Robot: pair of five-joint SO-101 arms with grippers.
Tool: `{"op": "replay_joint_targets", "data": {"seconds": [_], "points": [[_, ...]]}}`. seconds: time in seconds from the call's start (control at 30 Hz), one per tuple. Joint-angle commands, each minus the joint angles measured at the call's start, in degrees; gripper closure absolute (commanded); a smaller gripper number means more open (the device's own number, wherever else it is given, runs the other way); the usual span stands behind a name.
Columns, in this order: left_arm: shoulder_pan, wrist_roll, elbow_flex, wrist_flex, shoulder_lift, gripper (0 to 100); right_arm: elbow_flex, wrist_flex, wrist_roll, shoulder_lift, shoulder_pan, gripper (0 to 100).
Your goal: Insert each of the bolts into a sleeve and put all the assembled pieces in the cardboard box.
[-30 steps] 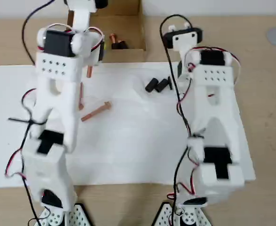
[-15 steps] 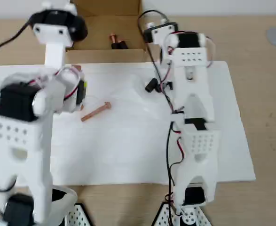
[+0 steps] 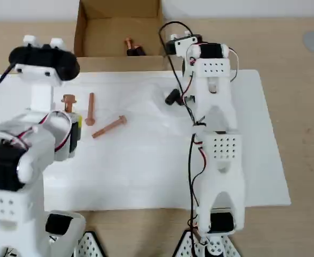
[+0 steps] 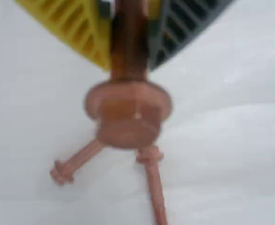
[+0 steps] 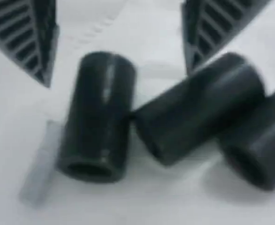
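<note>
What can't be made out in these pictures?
- High view: one sleeve peeks out; the right arm covers the rest.
- High view: the two assembled pieces in the cardboard box are too small to judge their fit.
- Right wrist view: the end sleeve is cut off by the edge.
- Left wrist view: the bolt in the left hand is blurred, its shank cut off.

three loose copper bolts on the left: the leftmost bolt (image 3: 68, 101), middle bolt (image 3: 91, 108) and rightmost bolt (image 3: 109, 127). three black sleeves on the right: first sleeve (image 5: 97, 117), second sleeve (image 5: 198, 112), third sleeve (image 5: 259, 140). two assembled pieces (image 3: 131, 47) in one cardboard box (image 3: 108, 63). one white sheet (image 3: 146, 160).
</note>
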Motion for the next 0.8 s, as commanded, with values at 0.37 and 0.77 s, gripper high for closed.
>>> {"op": "replay_joint_targets", "data": {"seconds": [0.37, 0.77], "points": [[-0.79, -0.26, 1.85, -0.88, -8.04, 99, -13.58, -2.29, -0.18, 8.31, 2.51, 77.5], [-0.79, -0.35, 9.67, -0.88, -17.01, 99, -17.63, -1.85, -0.09, 14.46, 2.33, 78.1]]}}
